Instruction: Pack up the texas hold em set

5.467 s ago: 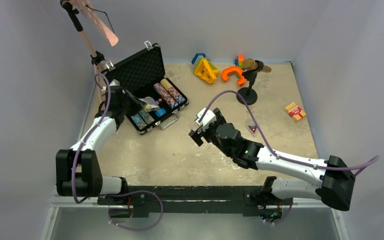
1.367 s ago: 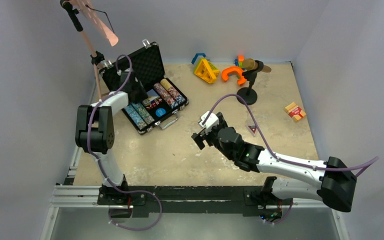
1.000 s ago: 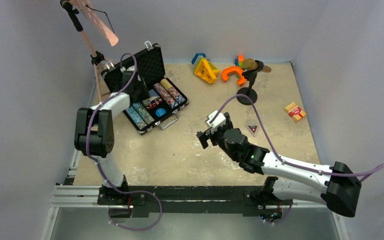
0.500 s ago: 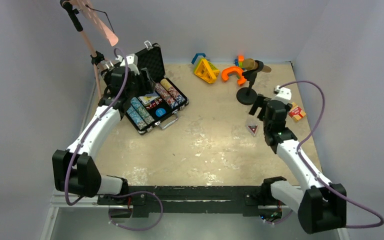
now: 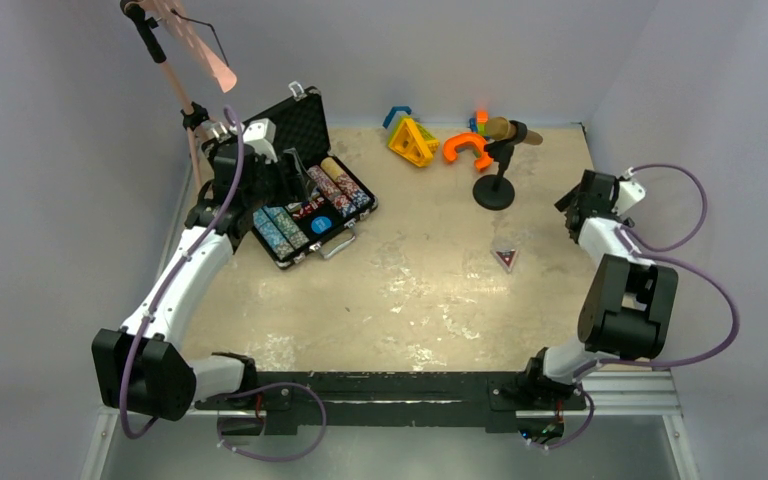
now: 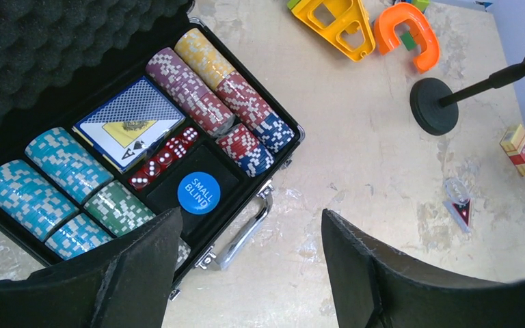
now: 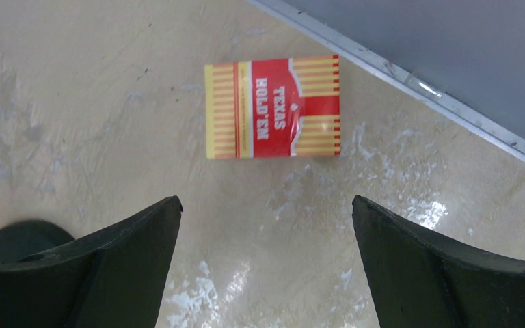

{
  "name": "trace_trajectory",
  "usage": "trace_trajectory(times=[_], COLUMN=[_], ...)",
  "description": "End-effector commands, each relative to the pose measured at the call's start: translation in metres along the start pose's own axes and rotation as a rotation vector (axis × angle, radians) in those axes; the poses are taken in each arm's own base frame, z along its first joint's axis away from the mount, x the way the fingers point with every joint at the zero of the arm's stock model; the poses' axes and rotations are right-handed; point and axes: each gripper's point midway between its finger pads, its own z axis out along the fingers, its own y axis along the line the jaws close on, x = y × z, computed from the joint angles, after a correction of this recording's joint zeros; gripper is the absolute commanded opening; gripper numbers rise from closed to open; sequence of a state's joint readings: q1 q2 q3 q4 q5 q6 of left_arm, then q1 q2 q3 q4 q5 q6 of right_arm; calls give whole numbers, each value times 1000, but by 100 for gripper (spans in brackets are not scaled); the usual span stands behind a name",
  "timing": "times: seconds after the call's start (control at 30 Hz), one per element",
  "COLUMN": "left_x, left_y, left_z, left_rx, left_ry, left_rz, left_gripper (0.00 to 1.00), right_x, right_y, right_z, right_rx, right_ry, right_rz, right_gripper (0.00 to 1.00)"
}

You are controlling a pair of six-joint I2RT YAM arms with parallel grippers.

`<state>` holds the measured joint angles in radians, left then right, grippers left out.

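Packed: I see chip stacks (image 6: 198, 75), a card deck (image 6: 133, 123) and the blue disc (image 6: 198, 193) in the open briefcase (image 6: 55, 41).
Left out: Texas Hold'em deck (image 7: 272, 107), flat on the table (image 7: 75, 102) well apart from the case; lid unlatched.
Left gripper (image 6: 246, 273): released, empty, above the case.
Right gripper (image 7: 266, 266): spread wide, empty, over that deck.

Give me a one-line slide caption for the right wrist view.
Right pincer, jaws open, hovers above the red-and-yellow Texas Hold'em card box lying flat on the table.
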<state>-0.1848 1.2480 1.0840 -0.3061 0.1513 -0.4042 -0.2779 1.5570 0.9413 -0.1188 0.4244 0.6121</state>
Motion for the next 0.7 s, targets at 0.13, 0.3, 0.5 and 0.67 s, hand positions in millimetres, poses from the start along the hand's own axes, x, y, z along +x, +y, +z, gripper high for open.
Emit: trace_trajectory(times=[0.13, 0.3, 0.5, 0.67], left_x=[-4, -6, -9, -12], left_y=[-10, -12, -17, -20], left_z=[-4, -7, -11, -15], left_rx=[46, 54, 71, 77], left_ry=[-11, -14, -20, -32], left_rz=[12, 6, -7, -8], left_gripper=[79, 79, 79, 79], right_x=[-28, -20, -2, 3], right_y=[-4, -8, 2, 5], right_z=[36, 50, 63, 71], right_rx=[44, 23, -1, 4], right_ry=[38, 98, 207, 256], right_rz=[167, 210, 174, 141], right_gripper=[99, 99, 99, 99])
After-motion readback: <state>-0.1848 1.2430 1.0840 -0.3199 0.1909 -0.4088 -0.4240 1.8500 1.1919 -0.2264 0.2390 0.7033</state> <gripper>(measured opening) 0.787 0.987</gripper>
